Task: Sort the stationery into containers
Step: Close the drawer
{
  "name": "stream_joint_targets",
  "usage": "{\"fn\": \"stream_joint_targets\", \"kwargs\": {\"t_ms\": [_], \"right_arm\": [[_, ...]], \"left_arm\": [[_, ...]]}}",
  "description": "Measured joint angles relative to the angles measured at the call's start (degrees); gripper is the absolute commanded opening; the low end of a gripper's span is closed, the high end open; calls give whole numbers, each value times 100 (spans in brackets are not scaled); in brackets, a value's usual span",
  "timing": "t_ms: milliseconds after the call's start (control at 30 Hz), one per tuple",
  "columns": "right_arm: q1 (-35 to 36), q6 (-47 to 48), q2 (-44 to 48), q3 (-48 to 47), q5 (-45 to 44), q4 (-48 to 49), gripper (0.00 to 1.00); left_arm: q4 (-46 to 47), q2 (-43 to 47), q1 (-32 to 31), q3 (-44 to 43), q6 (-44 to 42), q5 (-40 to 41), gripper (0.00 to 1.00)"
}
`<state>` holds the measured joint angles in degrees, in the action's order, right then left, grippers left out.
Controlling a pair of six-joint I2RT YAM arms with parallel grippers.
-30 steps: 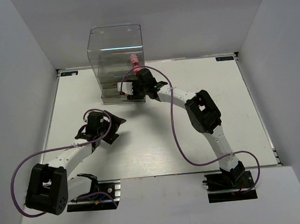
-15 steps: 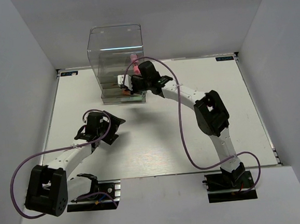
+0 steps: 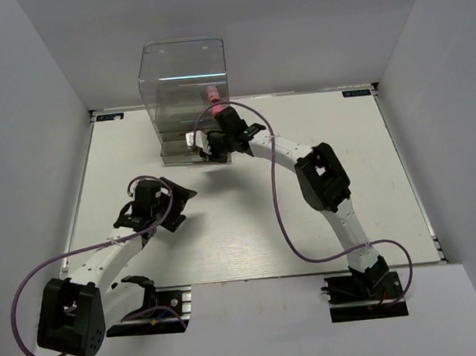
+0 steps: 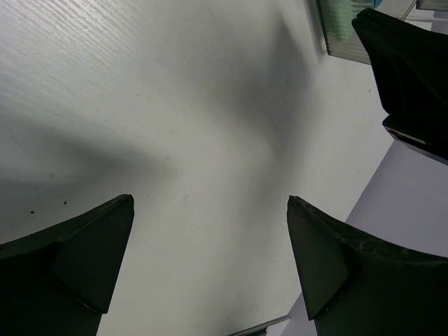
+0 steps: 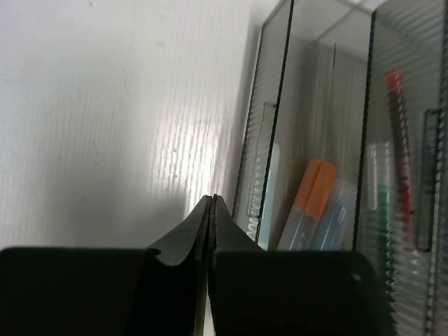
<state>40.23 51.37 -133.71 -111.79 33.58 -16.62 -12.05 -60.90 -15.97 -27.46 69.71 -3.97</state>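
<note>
The container (image 3: 183, 91) is a tall clear box with shallow drawers (image 3: 178, 146) at its base, standing at the far side of the table. A pink tube (image 3: 212, 93) stands upright inside its right corner. My right gripper (image 3: 194, 141) is shut and empty, its tips right at the drawer fronts. In the right wrist view the shut gripper (image 5: 212, 201) sits beside the ribbed drawers (image 5: 269, 140), which hold an orange-capped marker (image 5: 313, 187), a light-blue marker (image 5: 337, 215) and a red pen (image 5: 396, 119). My left gripper (image 3: 186, 207) hangs open over bare table (image 4: 210, 140), holding nothing.
White walls close in the table on the left, right and far sides. In the left wrist view the container's corner (image 4: 343, 31) and the dark body of the right arm (image 4: 413, 77) show at upper right.
The right gripper has closed from partly open and moved back from over the open drawer to in front of it. The left arm has barely moved, its jaws still wide.
</note>
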Motion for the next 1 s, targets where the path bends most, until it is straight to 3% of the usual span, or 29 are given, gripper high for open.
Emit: {"fn": "stream_joint_targets", "kwargs": {"t_ms": [1000], "right_arm": [[2,-341,-452,584,-2275,2328,0]], "left_arm": [[-704,188,0,7,254,13,100]]}}
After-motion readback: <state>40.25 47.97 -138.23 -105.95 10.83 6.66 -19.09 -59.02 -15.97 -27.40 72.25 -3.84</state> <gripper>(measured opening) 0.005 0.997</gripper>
